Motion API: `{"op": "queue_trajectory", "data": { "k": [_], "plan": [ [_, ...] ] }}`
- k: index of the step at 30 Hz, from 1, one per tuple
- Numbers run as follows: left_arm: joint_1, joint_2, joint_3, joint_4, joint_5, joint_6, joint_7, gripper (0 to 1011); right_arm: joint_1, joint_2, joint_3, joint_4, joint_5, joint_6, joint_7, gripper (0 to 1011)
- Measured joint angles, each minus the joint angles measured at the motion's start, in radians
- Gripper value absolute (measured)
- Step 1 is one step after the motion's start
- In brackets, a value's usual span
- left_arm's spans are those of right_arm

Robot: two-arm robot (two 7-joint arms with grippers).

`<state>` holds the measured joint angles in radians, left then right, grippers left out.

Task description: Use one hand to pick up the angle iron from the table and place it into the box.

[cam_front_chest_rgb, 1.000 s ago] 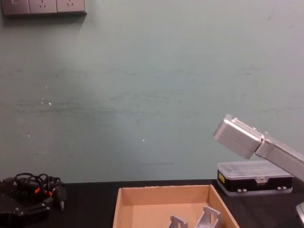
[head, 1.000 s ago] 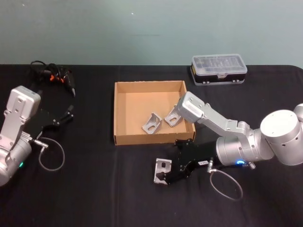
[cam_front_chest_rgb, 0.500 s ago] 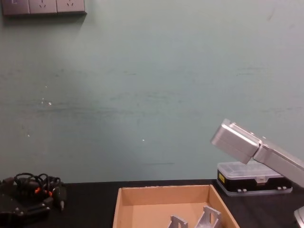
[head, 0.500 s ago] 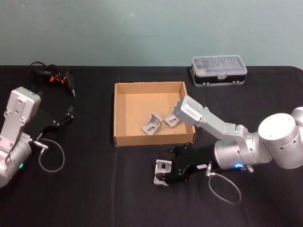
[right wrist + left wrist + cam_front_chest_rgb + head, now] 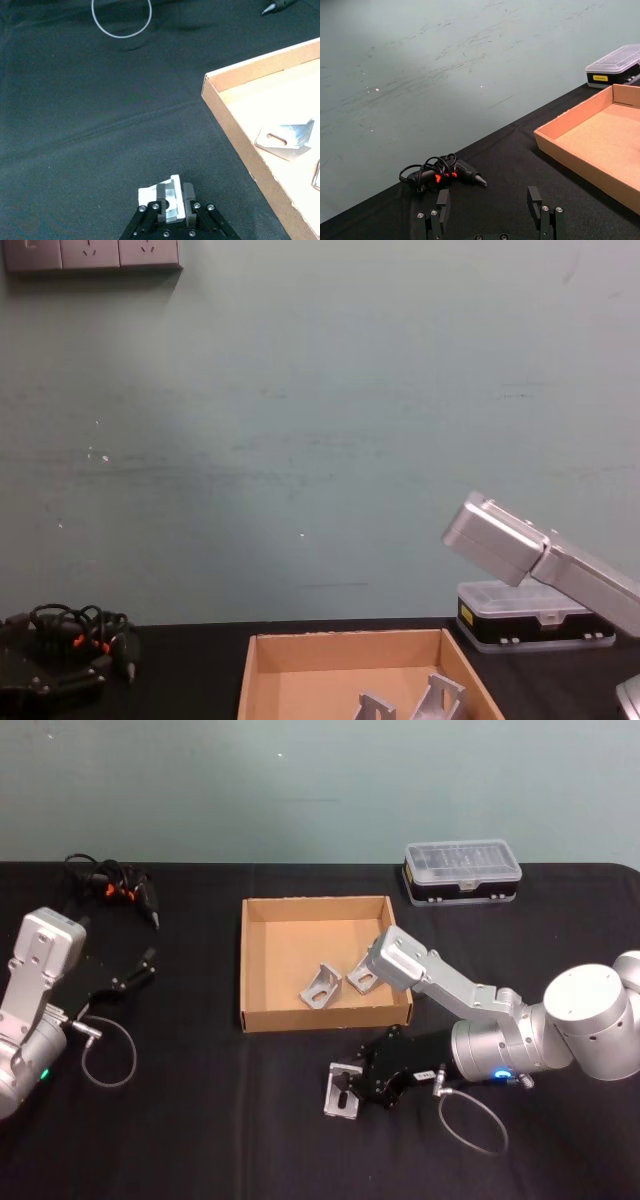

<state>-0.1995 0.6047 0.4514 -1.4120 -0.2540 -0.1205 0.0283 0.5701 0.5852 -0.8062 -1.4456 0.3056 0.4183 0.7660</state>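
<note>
Right gripper [image 5: 352, 1088]: low at the table [image 5: 200, 1120], just in front of the box's near wall, its fingers closed around the angle iron [image 5: 341, 1091].
Angle iron: sat at table level between the jaws in the right wrist view; I could not tell whether it had left the surface.
Box [image 5: 254, 1020]: tan cardboard tray that held two brackets [image 5: 318, 984] already.
Done: the grasp looked made.
Left: lifting, carrying over the wall, releasing inside.
Left gripper [image 5: 490, 212]: parked at the table's left side, fingers spread apart, holding nothing.
</note>
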Motion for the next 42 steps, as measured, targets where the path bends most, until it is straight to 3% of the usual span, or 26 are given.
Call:
{"op": "queue_trajectory", "data": {
  "k": [6,17,23,29,34,42],
  "plan": [
    [0.0,0.0,0.0,0.0,0.0,0.0,0.0,1011,0.0,-0.001,0.0,0.001,0.0,0.0,-0.001,83],
    [0.0,0.0,0.0,0.0,0.0,0.0,0.0,1011,0.001,0.001,0.004,-0.015,0.0,0.002,-0.004,79],
    [0.0,0.0,0.0,0.0,0.0,0.0,0.0,1011,0.0,0.007,0.044,-0.055,0.011,-0.004,-0.044,79],
    [0.0,0.0,0.0,0.0,0.0,0.0,0.0,1011,0.006,-0.009,0.091,-0.064,0.019,-0.021,-0.098,79],
    [0.0,0.0,0.0,0.0,0.0,0.0,0.0,1012,0.03,-0.055,0.113,-0.026,0.016,-0.043,-0.138,79],
    [0.0,0.0,0.0,0.0,0.0,0.0,0.0,1012,0.097,-0.162,0.102,0.116,-0.015,-0.082,-0.149,79]
  ]
}}
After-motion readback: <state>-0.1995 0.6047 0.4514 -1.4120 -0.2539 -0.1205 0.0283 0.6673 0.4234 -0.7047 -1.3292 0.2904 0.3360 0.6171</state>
